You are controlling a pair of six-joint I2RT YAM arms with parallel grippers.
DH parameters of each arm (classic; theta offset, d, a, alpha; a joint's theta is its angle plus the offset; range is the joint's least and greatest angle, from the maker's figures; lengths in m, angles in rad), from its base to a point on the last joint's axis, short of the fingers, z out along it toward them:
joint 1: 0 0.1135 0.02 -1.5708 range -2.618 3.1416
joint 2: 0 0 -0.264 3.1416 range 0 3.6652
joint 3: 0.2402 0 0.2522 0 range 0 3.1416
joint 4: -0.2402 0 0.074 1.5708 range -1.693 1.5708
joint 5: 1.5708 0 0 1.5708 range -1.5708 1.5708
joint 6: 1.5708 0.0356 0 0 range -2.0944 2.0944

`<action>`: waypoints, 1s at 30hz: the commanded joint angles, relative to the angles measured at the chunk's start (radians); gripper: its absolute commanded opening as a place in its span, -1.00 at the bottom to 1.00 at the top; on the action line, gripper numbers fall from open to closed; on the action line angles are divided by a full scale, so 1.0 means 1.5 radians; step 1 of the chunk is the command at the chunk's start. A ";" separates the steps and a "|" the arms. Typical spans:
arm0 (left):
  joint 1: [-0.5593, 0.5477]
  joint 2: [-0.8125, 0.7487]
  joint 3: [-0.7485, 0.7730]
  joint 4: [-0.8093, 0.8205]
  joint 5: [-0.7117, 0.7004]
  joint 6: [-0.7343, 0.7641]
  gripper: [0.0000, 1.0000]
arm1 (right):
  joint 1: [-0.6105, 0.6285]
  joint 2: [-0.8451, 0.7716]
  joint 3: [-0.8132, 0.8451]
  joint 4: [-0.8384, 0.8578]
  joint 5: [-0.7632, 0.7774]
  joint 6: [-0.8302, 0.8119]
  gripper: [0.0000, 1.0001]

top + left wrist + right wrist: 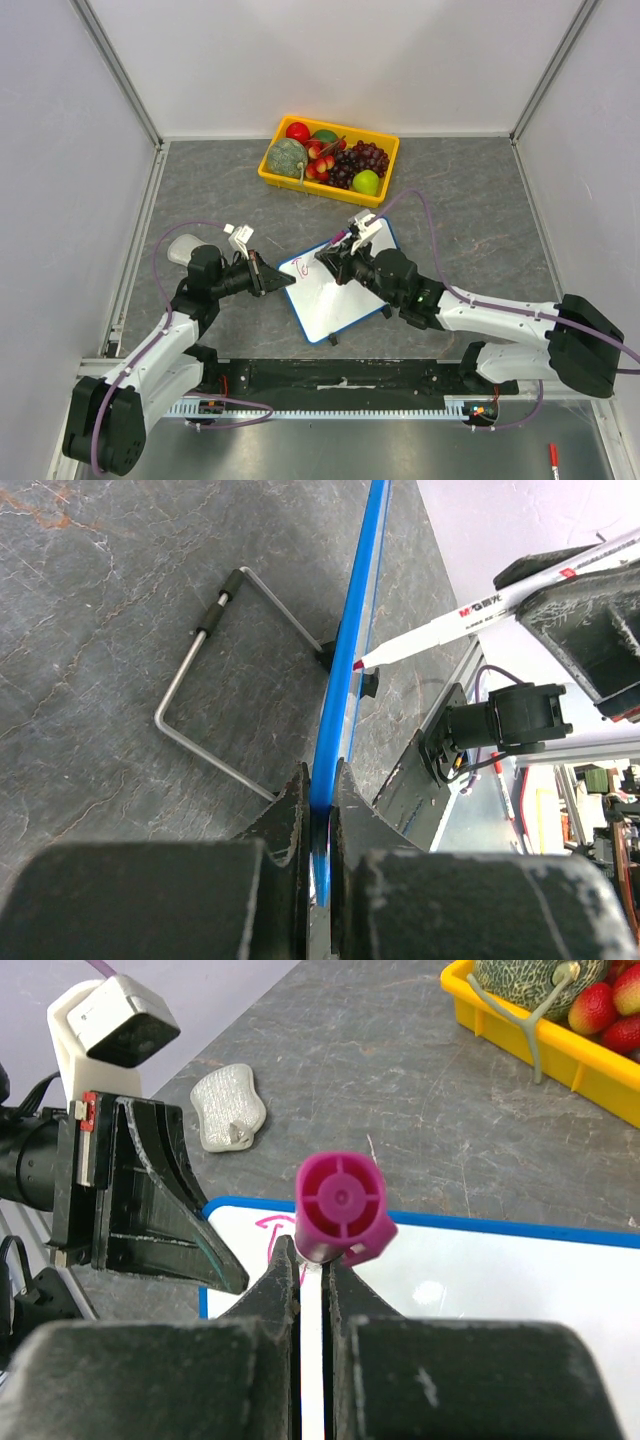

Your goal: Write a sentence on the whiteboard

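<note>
Two claws are clenched: near the yellow basket (306,186), we pinch the whiteboard (345,302) by its blue rim with the left claw (288,283); the right claw (326,256) grips the marker (341,1207) above the sentence (301,268).

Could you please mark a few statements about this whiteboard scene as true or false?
1. The left jaws clamp the blue rim of the whiteboard. True.
2. The right jaws hold a marker with a magenta end. True.
3. The fruit basket is blue. False: it is yellow.
4. Writing fills the whiteboard. False: only a few pink strokes sit near the corner by the left jaws.
</note>
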 commanded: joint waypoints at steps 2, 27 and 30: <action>-0.007 0.006 0.002 -0.049 -0.051 0.083 -0.96 | -0.004 0.021 0.054 -0.013 0.014 -0.018 -1.00; -0.011 0.006 0.002 -0.052 -0.055 0.083 -0.96 | -0.077 -0.034 0.016 -0.030 -0.077 0.013 -1.00; -0.012 0.007 0.003 -0.054 -0.057 0.083 -0.96 | -0.076 -0.029 0.010 -0.018 -0.094 0.022 -1.00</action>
